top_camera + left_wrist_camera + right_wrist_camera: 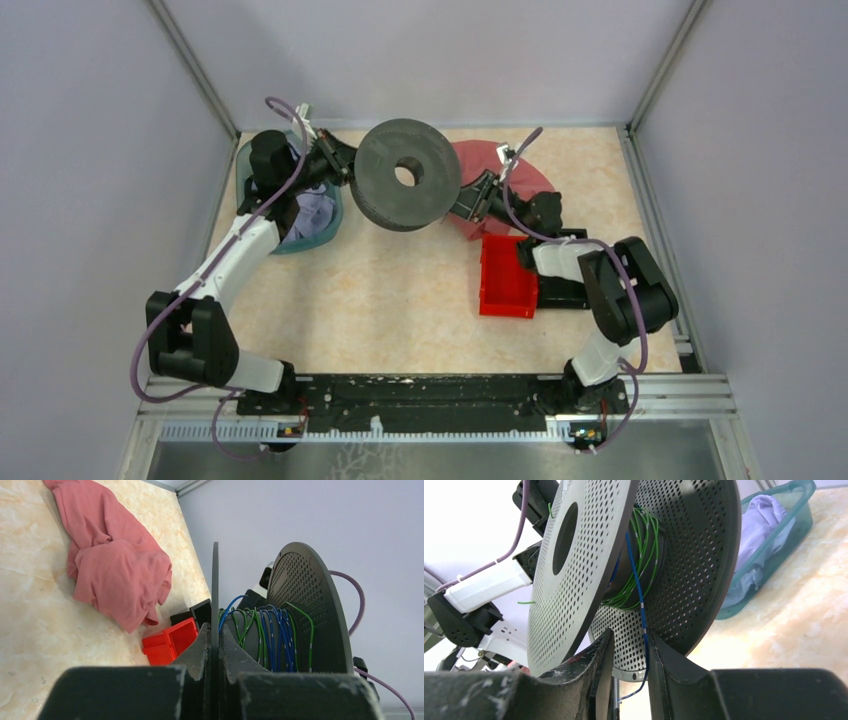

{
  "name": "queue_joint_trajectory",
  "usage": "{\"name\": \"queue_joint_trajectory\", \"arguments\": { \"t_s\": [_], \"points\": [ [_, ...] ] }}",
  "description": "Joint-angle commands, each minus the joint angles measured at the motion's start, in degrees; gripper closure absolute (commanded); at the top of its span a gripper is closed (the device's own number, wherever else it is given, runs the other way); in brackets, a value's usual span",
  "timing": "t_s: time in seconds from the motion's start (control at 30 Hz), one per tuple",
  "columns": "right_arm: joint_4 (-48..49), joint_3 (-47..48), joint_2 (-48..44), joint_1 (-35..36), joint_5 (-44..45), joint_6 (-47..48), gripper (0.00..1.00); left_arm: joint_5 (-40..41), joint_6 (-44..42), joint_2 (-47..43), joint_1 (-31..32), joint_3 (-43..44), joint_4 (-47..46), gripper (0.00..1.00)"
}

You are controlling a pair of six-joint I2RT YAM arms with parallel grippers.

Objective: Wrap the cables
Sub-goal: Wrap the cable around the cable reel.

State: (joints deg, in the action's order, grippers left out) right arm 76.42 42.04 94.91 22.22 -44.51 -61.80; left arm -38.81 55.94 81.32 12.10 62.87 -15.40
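Observation:
A large black perforated spool (pixel 385 200) hangs in the air between my two grippers. Thin blue and green cables (pixel 270 630) are wound round its hub. My left gripper (pixel 350 172) is shut on the edge of one spool flange (pixel 215 580), fingers (pixel 200 650) pressed on both sides. My right gripper (pixel 468 205) is at the spool's right edge. In the right wrist view its jaws (pixel 629 645) stand apart. A loose blue cable (pixel 640 605) runs down from the hub between them, along the right finger (pixel 664 665). Green cable loops (pixel 644 545) sit on the hub.
A red bin (pixel 508 275) stands right of centre, with a black block (pixel 560 292) beside it. A pink cloth (pixel 500 165) lies behind the right gripper. A teal basket (pixel 330 235) with pale cloth sits at the back left. Grey walls enclose the table.

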Motion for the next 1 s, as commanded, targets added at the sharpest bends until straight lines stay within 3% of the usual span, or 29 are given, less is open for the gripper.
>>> {"name": "queue_joint_trajectory", "arguments": {
  "t_s": [0.0,0.97],
  "points": [
    [-0.37,0.64,-2.33,-0.94,0.19,3.87,0.67,-6.41,1.77,-1.12,0.84,-0.14,-1.04,1.00],
    [0.11,-1.83,-2.32,-8.13,-3.45,4.28,0.64,-7.65,3.21,-2.74,-3.63,0.31,-1.86,1.00]
  ]
}}
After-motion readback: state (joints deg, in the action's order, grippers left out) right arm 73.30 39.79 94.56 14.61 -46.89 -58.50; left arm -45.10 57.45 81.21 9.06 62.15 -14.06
